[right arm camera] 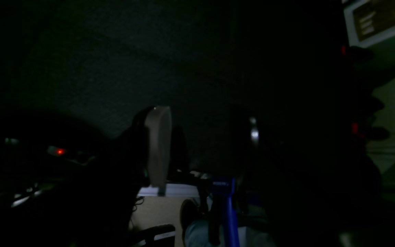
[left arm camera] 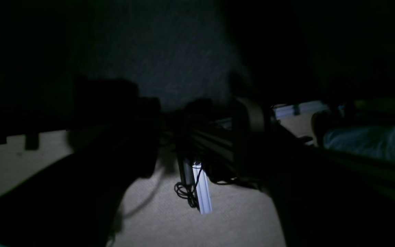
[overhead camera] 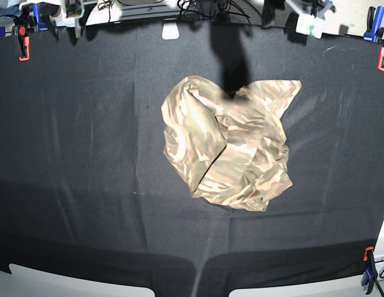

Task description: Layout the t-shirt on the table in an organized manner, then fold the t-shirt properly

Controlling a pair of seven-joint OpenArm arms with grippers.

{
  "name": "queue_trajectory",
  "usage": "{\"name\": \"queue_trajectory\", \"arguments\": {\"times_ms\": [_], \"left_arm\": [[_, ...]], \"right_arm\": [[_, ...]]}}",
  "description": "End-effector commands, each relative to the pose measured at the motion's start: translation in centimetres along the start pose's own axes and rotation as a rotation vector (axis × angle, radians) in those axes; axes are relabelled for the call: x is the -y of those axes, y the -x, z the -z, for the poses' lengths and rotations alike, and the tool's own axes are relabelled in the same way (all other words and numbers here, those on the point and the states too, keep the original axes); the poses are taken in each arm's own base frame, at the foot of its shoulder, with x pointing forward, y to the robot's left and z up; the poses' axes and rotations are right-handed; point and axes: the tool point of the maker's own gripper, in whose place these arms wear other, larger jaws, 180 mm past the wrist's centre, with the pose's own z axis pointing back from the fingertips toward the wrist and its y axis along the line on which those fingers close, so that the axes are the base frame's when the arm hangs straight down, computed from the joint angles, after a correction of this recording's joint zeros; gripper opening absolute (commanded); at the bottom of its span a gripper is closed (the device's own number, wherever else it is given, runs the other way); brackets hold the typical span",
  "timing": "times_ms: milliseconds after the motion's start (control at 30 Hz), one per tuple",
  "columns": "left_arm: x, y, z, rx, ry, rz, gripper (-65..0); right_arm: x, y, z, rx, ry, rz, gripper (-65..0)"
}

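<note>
1. On the far left edge of the bench [overhead camera: 68, 154], seen from the base view, a red clamp [overhead camera: 22, 48] pinches the black cloth, and a blue clamp [overhead camera: 36, 17] sits near it at the back.
2. Near the middle of the bench lies the t-shirt [overhead camera: 232, 145]. It is crumpled in a heap, with many folds and one dark crease down its middle. Its cloth is tan, brown and cream. Black cloth shows all around it.
3. A dark shadow falls from the back edge onto the top of the t-shirt.
4. At the right side, another red clamp [overhead camera: 383, 57] and a blue clamp [overhead camera: 370, 18] hold the back corner. One more clamp with a red tip [overhead camera: 367, 269] stands at the front right corner.
5. Both grippers show at the top edge of the base view, cut off.
6. The right wrist view is very dark. The right hand [right arm camera: 201, 137] shows one pale finger [right arm camera: 158, 147] and one dark finger with a gap between them. It is released and holds nothing.
7. The left wrist view is very dark too. The left hand [left arm camera: 190, 130] shows two dark fingers set apart with nothing between them, so it is released as well. Pale floor [left arm camera: 218, 223] lies below it.
</note>
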Motion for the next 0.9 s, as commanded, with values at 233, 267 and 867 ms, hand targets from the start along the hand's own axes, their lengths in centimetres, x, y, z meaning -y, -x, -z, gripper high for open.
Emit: {"name": "queue_trajectory", "arguments": {"times_ms": [233, 267, 867], "left_arm": [[0.0, -4.2, 1.1, 0.121, 0.013, 0.031, -33.9], [-0.1, -4.6, 1.3, 0.131, 0.014, 0.034, -33.8], [-0.4, -14.6, 4.5, 0.319, 0.023, 0.125, -33.9]], "right_arm": [[0.6, -2.3, -0.4, 0.118, 0.026, -0.111, -37.4], [0.6, -3.0, -0.5, 0.157, 0.033, -0.159, -37.4], [7.8, -18.2, 5.7, 0.594, 0.433, -0.088, -37.4]]}}
